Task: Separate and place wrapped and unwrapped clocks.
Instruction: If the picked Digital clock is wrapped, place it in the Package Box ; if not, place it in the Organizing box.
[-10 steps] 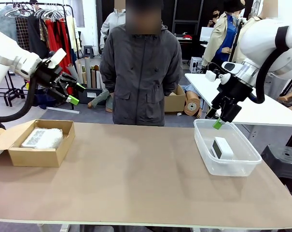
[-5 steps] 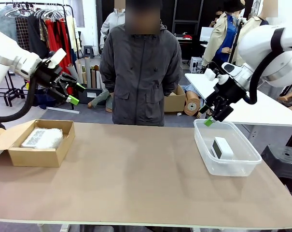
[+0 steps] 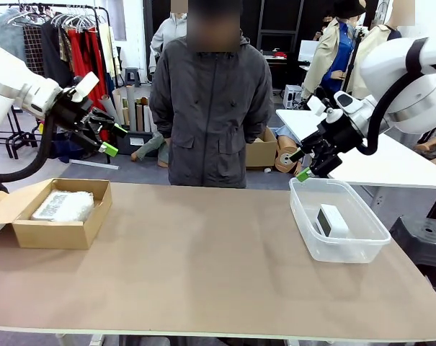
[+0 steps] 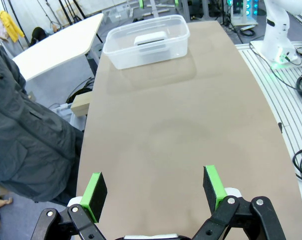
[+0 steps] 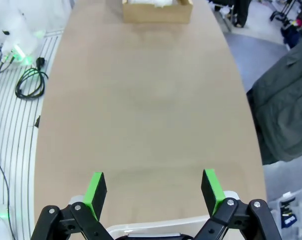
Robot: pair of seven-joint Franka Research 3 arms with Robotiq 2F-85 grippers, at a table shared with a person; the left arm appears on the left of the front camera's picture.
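Note:
A bare white clock [image 3: 331,220] with a dark face stands in the clear plastic tub [image 3: 306,220] on the table's right side; the left wrist view shows the same clock [image 4: 150,39] in the tub [image 4: 120,47] far off. A plastic-wrapped clock [image 3: 65,205] lies in the brown cardboard box [image 3: 59,234] at the left. My right gripper [image 3: 299,165] hangs open and empty above the tub's far left corner. My left gripper [image 3: 111,140] is open and empty, raised above and behind the box. Both wrist views show green pads [image 4: 96,190] [image 5: 95,188] spread wide over bare tabletop.
A person in a dark grey jacket [image 3: 212,108] stands at the far edge, middle, hands not showing. The cardboard box [image 5: 157,16] sits at the far end in the right wrist view. A white table [image 3: 362,158] stands beyond the right side. Cables [image 5: 28,82] lie on the floor.
My right gripper has moved a little to the left, still open. The left arm, the clocks and the person have not moved.

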